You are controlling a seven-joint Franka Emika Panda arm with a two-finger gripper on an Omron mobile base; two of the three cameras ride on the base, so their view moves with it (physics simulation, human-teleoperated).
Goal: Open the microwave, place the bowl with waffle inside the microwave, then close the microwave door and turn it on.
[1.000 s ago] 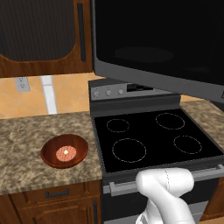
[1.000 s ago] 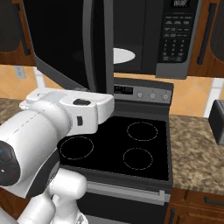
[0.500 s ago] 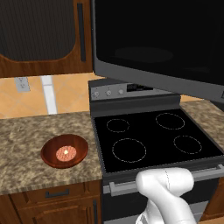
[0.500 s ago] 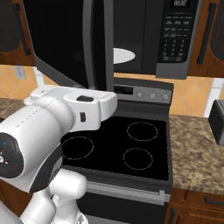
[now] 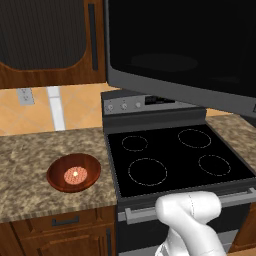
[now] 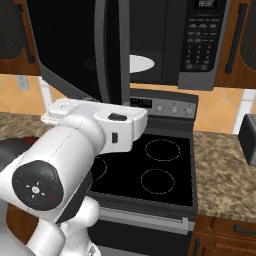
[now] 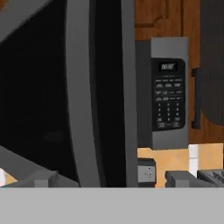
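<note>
The door (image 6: 85, 50) stands swung wide, so the first step looks done: in the right base view the white plate (image 6: 141, 63) shows inside the microwave (image 6: 200, 45), with the door hanging out at about 9 o'clock from the opening. In the hand view the handle (image 7: 81, 96) rises just ahead of the gripper (image 7: 109, 180), whose two fingertips (image 7: 41, 178) sit well apart at the bottom edge with nothing between them (the handle is let go, as far as I can judge).

The bowl (image 5: 74, 172) rests on the counter (image 5: 30, 165) left of the stove (image 5: 175, 160), at roughly 9 o'clock from the burners, and the waffle (image 5: 75, 175) lies in its middle. Nothing touches it.

So what remains, by my reading, is nearly everything after the opening: reach down and left to the bowl, grip its rim, lift it to the plate, shut the door, then press a button on the keypad (image 7: 168, 107).
</note>
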